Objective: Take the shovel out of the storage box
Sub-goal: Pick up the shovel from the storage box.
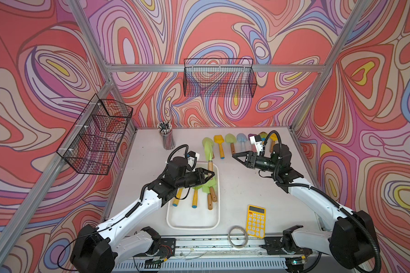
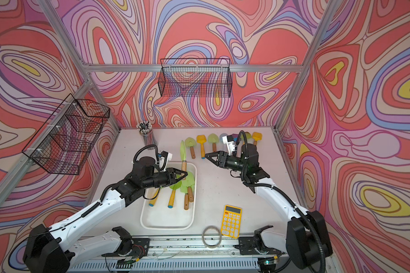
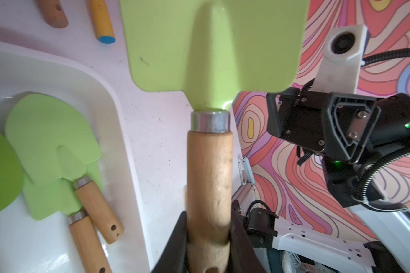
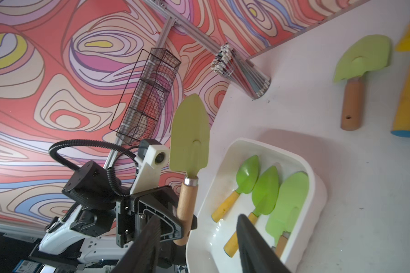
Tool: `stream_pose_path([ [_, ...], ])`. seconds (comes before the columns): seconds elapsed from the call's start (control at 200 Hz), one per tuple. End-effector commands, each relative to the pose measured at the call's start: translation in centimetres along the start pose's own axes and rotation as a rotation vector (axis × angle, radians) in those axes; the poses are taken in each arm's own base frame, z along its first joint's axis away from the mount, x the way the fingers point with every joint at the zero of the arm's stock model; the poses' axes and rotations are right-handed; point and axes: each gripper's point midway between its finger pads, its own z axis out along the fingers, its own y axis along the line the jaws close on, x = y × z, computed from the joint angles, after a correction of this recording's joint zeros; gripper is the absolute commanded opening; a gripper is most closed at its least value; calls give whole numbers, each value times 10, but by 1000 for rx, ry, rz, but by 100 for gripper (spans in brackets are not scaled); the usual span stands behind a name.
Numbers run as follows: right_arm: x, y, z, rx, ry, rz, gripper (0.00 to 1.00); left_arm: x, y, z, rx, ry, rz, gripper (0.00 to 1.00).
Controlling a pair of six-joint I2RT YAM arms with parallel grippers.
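A light-green shovel (image 1: 208, 151) with a wooden handle (image 3: 208, 179) stands upright, blade up, over the far end of the white storage box (image 1: 193, 228). My left gripper (image 1: 210, 175) is shut on its handle, with a finger (image 3: 175, 238) pressed on each side. In the box lie several more green shovels (image 1: 205, 189), with wooden and yellow handles. My right gripper (image 1: 235, 156) hovers to the right of the box, pointing at the held shovel. It is open, with its fingers (image 4: 249, 236) apart and nothing between them.
A row of coloured shovels (image 1: 219, 143) lies along the table's back. A pencil cup (image 1: 168, 138) stands at the back left. A yellow calculator (image 1: 255, 221) and a tape roll (image 1: 237, 236) lie near the front edge. Black wire baskets (image 1: 219, 78) hang on the walls.
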Motion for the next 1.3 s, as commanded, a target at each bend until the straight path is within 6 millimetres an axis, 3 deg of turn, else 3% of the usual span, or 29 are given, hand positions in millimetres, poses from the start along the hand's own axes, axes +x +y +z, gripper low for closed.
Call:
stream_pose_path([
  [0.0, 1, 23, 8, -99, 14, -25, 54, -12, -40, -1, 209, -33, -6, 0],
  [0.14, 6, 28, 16, -141, 43, -15, 54, -14, -62, -5, 294, -30, 17, 0],
  [0.566, 11, 47, 37, -252, 90, -5, 53, 1, -87, 3, 396, 29, 64, 0],
  [0.731, 14, 54, 41, -286, 97, 1, 52, 2, -87, 5, 397, 34, 65, 0],
  [1.292, 6, 52, 45, -296, 68, 18, 23, 10, -78, 4, 371, 51, 68, 3],
])
